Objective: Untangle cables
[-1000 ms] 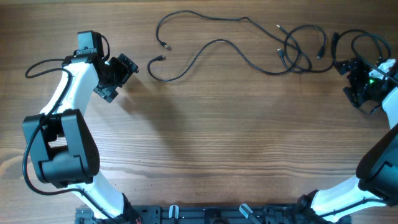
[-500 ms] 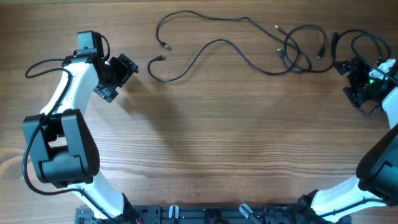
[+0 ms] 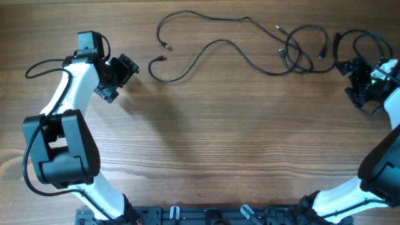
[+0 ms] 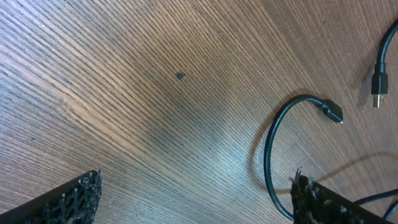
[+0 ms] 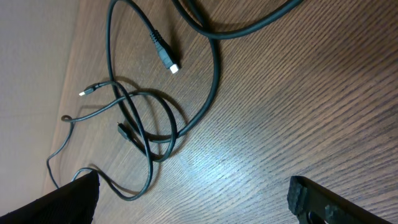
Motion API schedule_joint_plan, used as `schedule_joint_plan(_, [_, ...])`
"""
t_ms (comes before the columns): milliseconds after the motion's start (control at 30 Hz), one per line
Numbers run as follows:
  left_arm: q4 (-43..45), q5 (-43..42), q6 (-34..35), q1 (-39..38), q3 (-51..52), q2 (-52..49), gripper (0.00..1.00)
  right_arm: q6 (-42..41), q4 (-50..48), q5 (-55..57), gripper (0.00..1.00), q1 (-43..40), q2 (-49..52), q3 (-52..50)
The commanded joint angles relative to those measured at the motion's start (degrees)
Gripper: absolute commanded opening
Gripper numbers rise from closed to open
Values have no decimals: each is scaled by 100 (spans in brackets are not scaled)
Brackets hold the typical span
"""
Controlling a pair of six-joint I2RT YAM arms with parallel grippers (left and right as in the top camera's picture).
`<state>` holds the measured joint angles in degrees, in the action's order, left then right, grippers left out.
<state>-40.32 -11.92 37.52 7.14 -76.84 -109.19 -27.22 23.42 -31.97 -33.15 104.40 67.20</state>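
Both arms sit at the flanks of the desk point(image 3: 206, 156), neither holding anything.
- Left hand point(image 3: 119, 77): spread wide, nothing between the fingers. In its wrist view, bare wood lies under the gap.
- Right hand point(image 3: 357, 86): likewise spread wide and holding nothing.

Cables point(image 3: 231, 47): all lie along the far edge. Their long axis runs left to right across the desk.
- Hooked plug end point(image 4: 333, 112) lies just beside the left hand, curling back on itself.
- Second plug point(image 3: 167, 45) lies a little farther back, also toward the left.
- Both strands run right in loose waves into the knot point(image 3: 300, 56).
- The knot is near the right hand. In the right wrist view it shows as crossed loops point(image 5: 146, 130) with short plug ends sticking out.

Step, as I judge it: approach, with no grasp made yet.

The next move likely calls for:
- the right hand closing on one thin strand at the knot;
- the left hand taking a free end;
- drawing the two apart along the cable line.

The thin cord lies flat on the wood, so the fingers must come right down to the desk.
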Motion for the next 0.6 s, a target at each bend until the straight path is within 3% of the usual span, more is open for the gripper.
schedule_joint_plan(0, [-2, -24, -111, 26, -22, -7, 100, -42, -31, -90, 100, -13, -4, -37])
schedule_joint_plan(567, [0, -24, -111, 26, -22, -7, 100, -42, -28, -90, 100, -13, -4, -37])
